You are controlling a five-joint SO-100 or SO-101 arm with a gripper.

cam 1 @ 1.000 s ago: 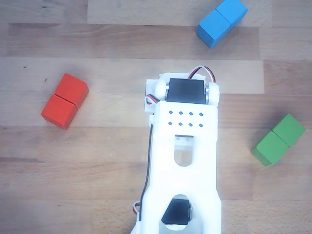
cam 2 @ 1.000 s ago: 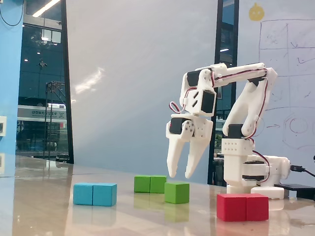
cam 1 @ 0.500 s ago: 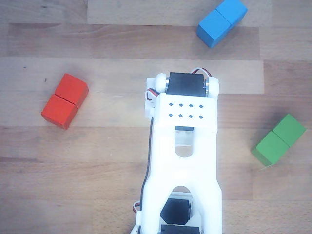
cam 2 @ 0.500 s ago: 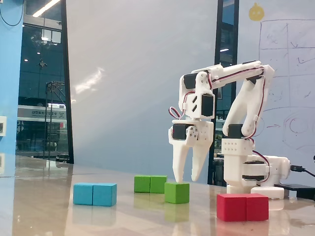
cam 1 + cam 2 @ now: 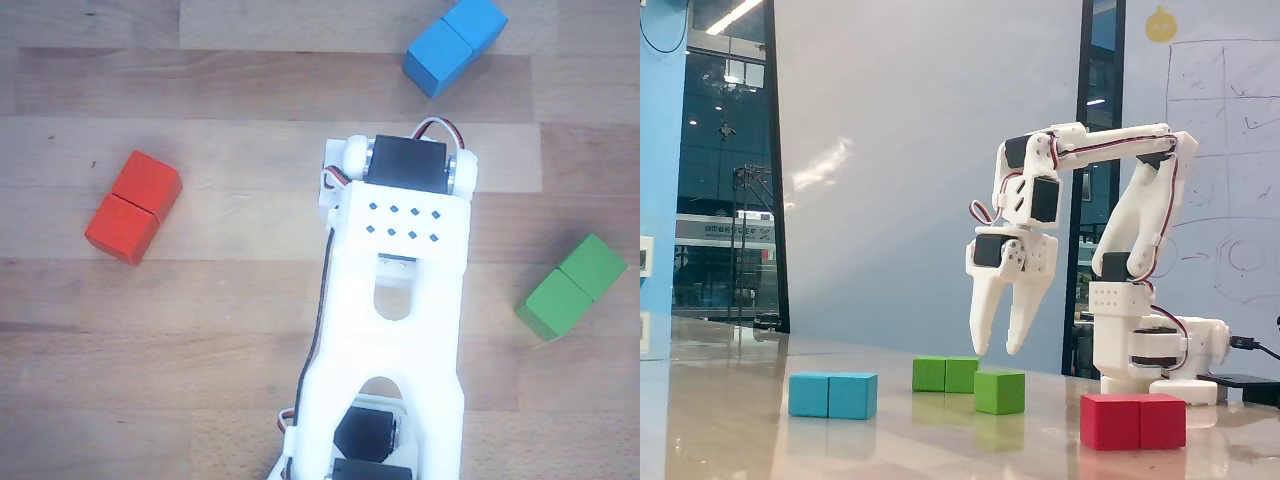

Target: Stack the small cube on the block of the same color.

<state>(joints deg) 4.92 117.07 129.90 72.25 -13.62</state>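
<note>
In the fixed view the small green cube (image 5: 1000, 391) sits on the table, just in front and to the right of the green oblong block (image 5: 946, 374). My gripper (image 5: 997, 351) points straight down, a short way above the cube. Its jaws are a little apart and hold nothing. In the other view the green oblong block (image 5: 572, 286) lies at the right, its seam showing. The white arm (image 5: 395, 300) fills the middle of that view and hides the small cube and the fingertips.
A blue oblong block (image 5: 833, 395) lies at the left in the fixed view and at the top right in the other view (image 5: 455, 45). A red oblong block (image 5: 1133, 421) lies front right, and at the left in the other view (image 5: 133, 207). The arm's base (image 5: 1155, 345) stands at the right.
</note>
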